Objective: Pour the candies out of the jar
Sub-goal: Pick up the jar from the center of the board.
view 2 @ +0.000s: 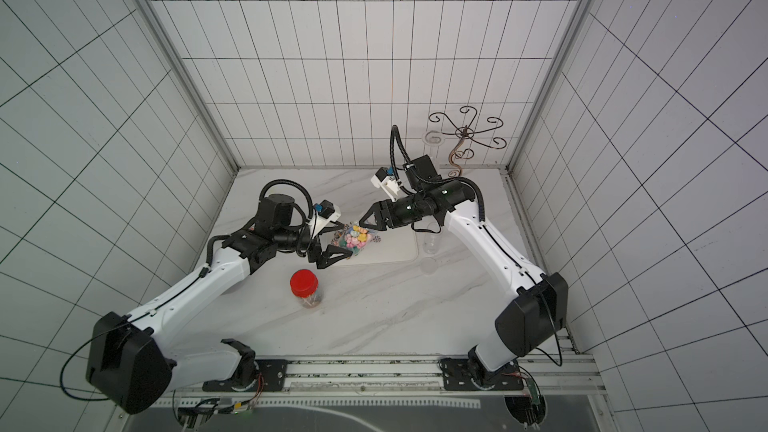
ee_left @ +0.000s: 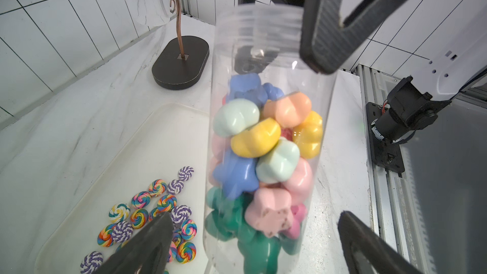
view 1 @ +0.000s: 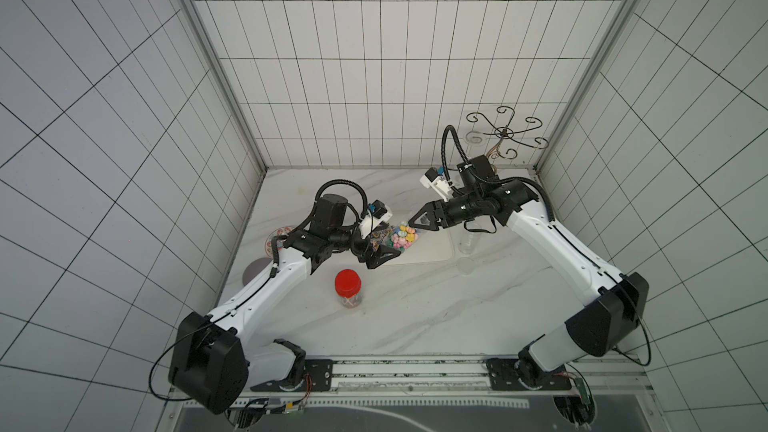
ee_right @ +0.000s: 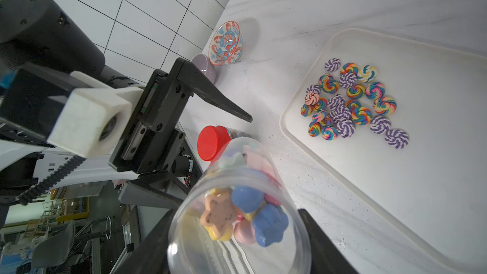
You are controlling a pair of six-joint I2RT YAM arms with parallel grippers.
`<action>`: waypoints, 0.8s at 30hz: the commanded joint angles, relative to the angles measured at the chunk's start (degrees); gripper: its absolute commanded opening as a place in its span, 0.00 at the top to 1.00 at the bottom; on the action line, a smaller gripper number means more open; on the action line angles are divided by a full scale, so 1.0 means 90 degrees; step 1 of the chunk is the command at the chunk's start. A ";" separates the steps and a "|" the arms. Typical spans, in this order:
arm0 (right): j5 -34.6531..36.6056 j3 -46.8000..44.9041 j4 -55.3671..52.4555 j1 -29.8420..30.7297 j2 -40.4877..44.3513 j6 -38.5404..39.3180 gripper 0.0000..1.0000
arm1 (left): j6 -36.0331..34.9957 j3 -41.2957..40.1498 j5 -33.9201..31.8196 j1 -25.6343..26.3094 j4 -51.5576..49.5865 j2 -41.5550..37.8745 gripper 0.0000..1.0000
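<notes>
Clear jar is being held clear of the table by the right gripper, lid off. It's being pinched at the threaded neck just below the mouth, one right finger pressed against each side. The jar is roughly on its side above the end of the white tray nearest the left arm. Its mouth is being pointed toward the right arm and its closed end toward the left arm. Exact tilt can't be told from the top views.

Left gripper is being held wide open, with a finger spread either side of the jar's closed end. A gap is showing on both sides in the left wrist view, so no contact there.

Pastel candies (blue, yellow, mint, peach, pink and green lumps) are being carried inside the jar, bunched toward the closed end. Swirl candies are lying in a loose cluster on the tray, beside the jar.

Red-lidded jar is standing upright on the table, nearer the arm bases and apart from both grippers. Patterned bowl and lilac bowl are sitting just beside each other at the wall on the left arm's side.
</notes>
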State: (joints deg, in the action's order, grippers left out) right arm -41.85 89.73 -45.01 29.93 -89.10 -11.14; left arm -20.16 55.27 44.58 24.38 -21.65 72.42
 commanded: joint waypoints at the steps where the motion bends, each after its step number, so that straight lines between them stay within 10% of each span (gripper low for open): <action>1: -0.0599 0.0694 0.0191 0.0096 0.0085 -0.0003 0.72 | -0.0086 0.0061 0.0013 0.0016 0.0130 0.0074 0.03; 15: -0.0839 0.1006 0.0108 0.0179 -0.0060 0.0036 0.72 | -0.0165 0.0090 0.0193 0.0084 -0.0095 0.0015 0.04; 24: -0.0831 0.0904 0.0090 0.0181 -0.0119 0.0090 0.72 | -0.0201 0.0149 0.0248 0.0084 -0.0173 0.0004 0.25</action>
State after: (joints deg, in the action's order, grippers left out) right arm -46.04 91.79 -45.17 31.09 -89.95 -11.27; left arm -20.84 55.29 46.00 25.08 -23.00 72.44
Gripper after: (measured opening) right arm 0.640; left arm 0.756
